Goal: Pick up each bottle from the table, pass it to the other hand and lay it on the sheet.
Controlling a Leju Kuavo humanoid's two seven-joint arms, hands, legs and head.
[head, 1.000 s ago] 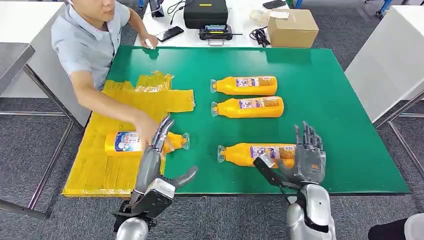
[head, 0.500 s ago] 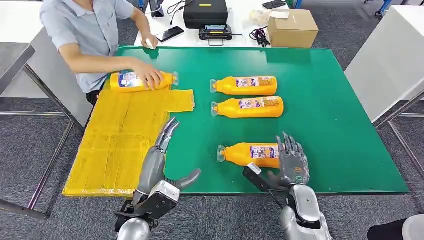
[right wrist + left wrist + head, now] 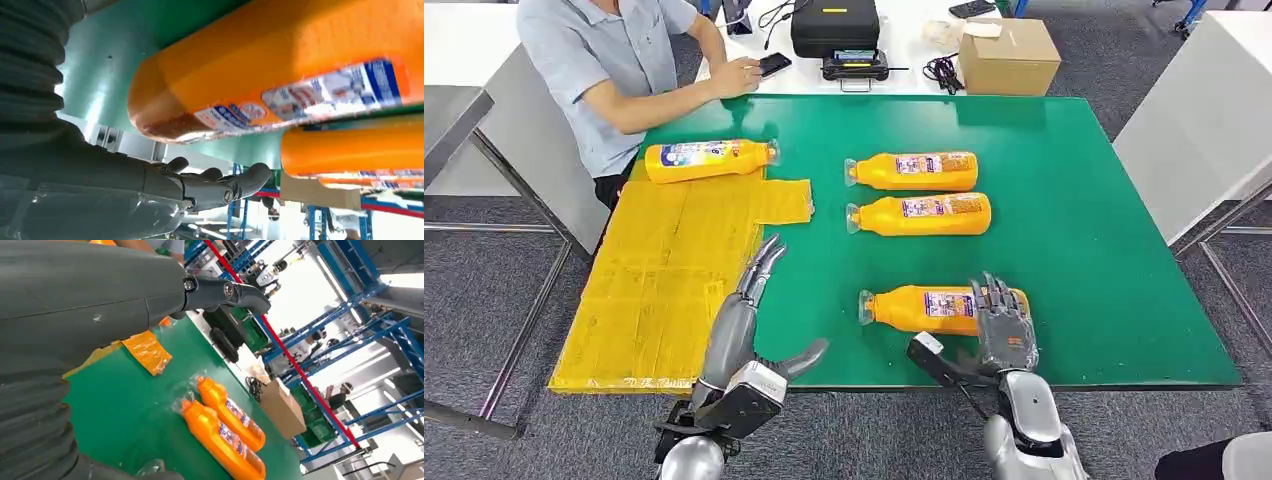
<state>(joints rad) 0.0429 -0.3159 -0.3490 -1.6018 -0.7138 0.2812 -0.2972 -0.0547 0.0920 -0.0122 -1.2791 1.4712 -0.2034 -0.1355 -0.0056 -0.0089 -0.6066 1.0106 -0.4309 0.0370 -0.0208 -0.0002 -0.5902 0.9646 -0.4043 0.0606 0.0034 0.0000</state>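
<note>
Nearest bottle (image 3: 934,308) lying on the bench (image 3: 1084,230) right of the yellow sheet (image 3: 654,280), right hand (image 3: 1004,328) now settling over its base, grasp not yet confirmed; left hand (image 3: 759,275) waiting released beside the sheet; person's bottle (image 3: 707,159) now resting at the sheet's far edge.

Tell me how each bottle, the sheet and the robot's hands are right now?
nearest bottle: lying on the table, right hand over its base
two far bottles: lying side by side
fourth bottle: lying at the sheet's far edge
sheet: spread flat
left hand: open, empty
right hand: not clearly gripping
</note>
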